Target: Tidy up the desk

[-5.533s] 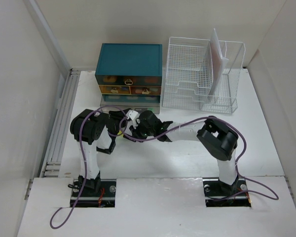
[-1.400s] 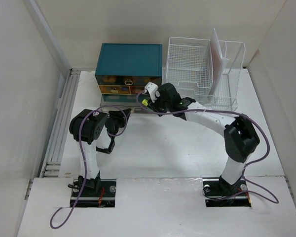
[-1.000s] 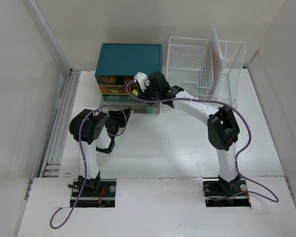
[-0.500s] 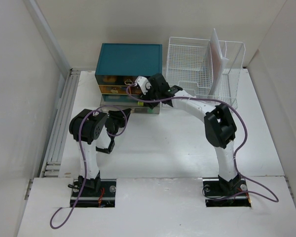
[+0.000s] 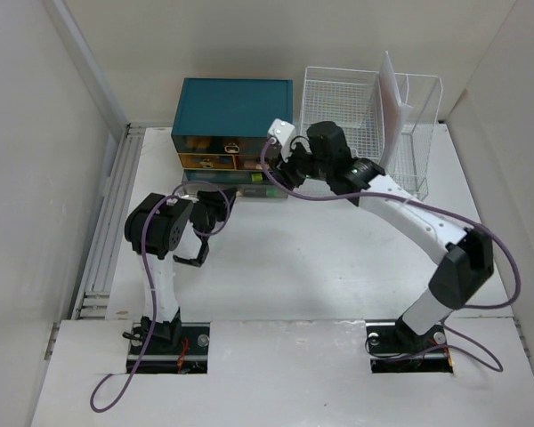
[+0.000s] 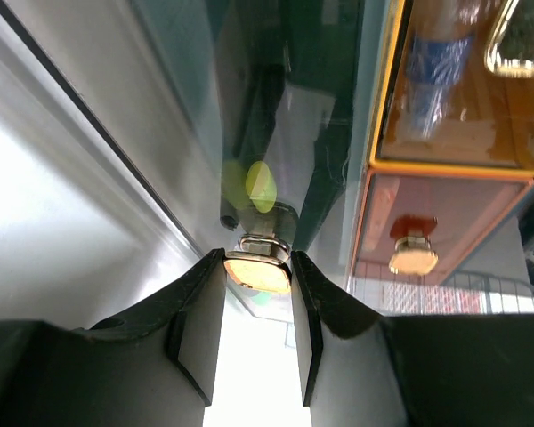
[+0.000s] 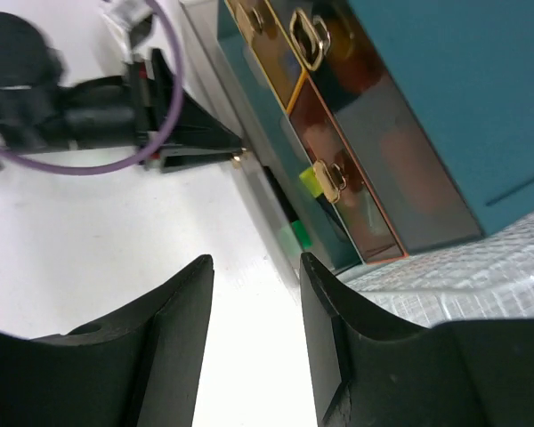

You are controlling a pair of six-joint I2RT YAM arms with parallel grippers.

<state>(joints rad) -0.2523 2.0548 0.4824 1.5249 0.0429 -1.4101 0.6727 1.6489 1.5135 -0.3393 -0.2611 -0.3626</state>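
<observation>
The white desk holds a teal drawer chest at the back. My left gripper is at the chest's bottom drawer. In the left wrist view its jaws are shut on the bottom drawer's gold handle. My right gripper hangs above the desk just in front of the chest's right side. In the right wrist view it is open and empty, and the left gripper and the chest show beyond it. Green and yellow items show inside the bottom drawer.
A white wire-mesh file rack with a pale sheet upright in it stands right of the chest; it also shows in the right wrist view. Grooved rails run along the desk's left side. White walls close in left and right.
My right arm swung from the desk's middle up to the chest front, then lifted and drew back to the right. My left arm shifted slightly at the bottom drawer.
</observation>
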